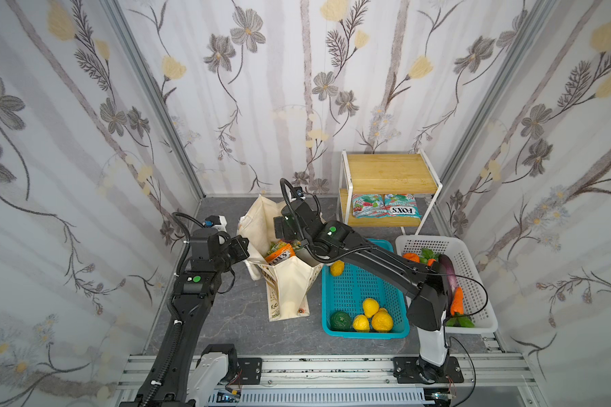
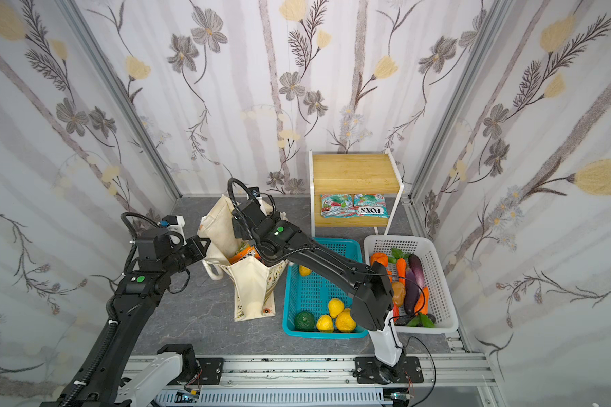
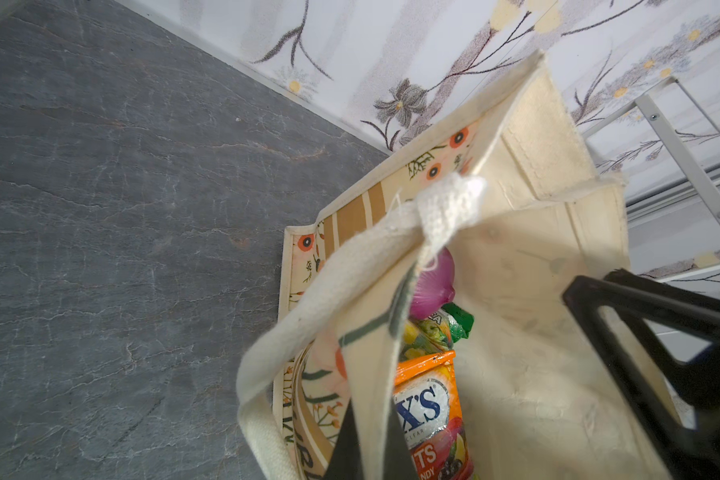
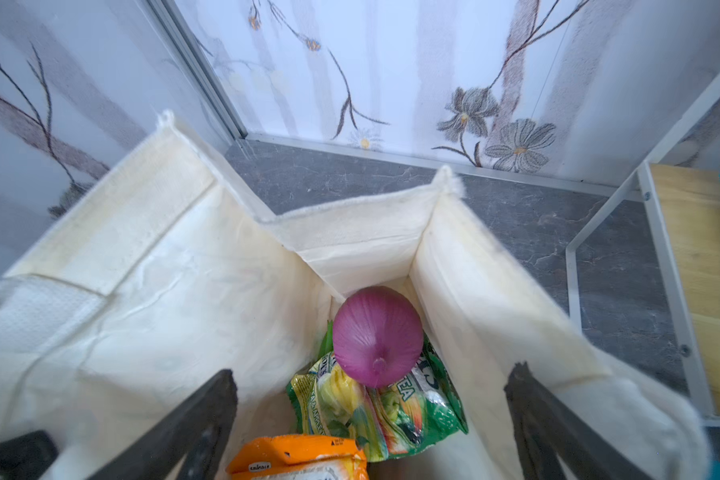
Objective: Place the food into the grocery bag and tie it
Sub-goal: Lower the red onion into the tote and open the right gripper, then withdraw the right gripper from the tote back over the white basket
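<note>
Now: right gripper [image 4: 371, 372] jaws wide, empty; purple onion [image 4: 377, 334] straight below them in grocery bag [image 4: 163, 270]; left gripper [image 3: 368, 440] jaws pinch its rim.

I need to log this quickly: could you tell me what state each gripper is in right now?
Left gripper: closed on the grocery bag rim.
Right gripper: open, holding nothing, above the bag.

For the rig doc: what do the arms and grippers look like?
Left arm and right arm: boxy matte-black links, white base segments, a green dot on a joint housing, ribbed black cable hose alongside. Left gripper and right gripper: black parallel fingers, triangular open frames.
</note>
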### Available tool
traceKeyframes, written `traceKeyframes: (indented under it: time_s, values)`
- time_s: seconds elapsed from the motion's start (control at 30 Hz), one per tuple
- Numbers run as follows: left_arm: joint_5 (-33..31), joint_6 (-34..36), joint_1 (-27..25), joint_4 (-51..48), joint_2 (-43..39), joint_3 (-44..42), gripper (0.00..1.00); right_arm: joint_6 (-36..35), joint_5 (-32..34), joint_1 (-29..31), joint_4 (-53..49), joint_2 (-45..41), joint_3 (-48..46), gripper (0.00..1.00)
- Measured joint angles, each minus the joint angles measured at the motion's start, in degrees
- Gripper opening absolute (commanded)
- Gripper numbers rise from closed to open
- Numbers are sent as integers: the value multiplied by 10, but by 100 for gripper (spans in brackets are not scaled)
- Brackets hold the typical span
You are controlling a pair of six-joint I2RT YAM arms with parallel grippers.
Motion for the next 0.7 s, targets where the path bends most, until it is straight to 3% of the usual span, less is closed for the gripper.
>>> traceKeyframes:
  time_s: [0.2,0.37,0.57,0.7]
  values:
    - [0,-4,0,-2,-3,0,0,-3,51,16,0,-80,-31,100]
    - [0,-4,0,-1,-1,0,0,11,186,31,-9,-147,-57,100]
    - [0,-4,-1,-1,0,-1,0,123,365,31,-44,-230,-156,100]
    - [2,-4,-1,-1,-3,-1,0,172,421,24,-62,-278,-245,100]
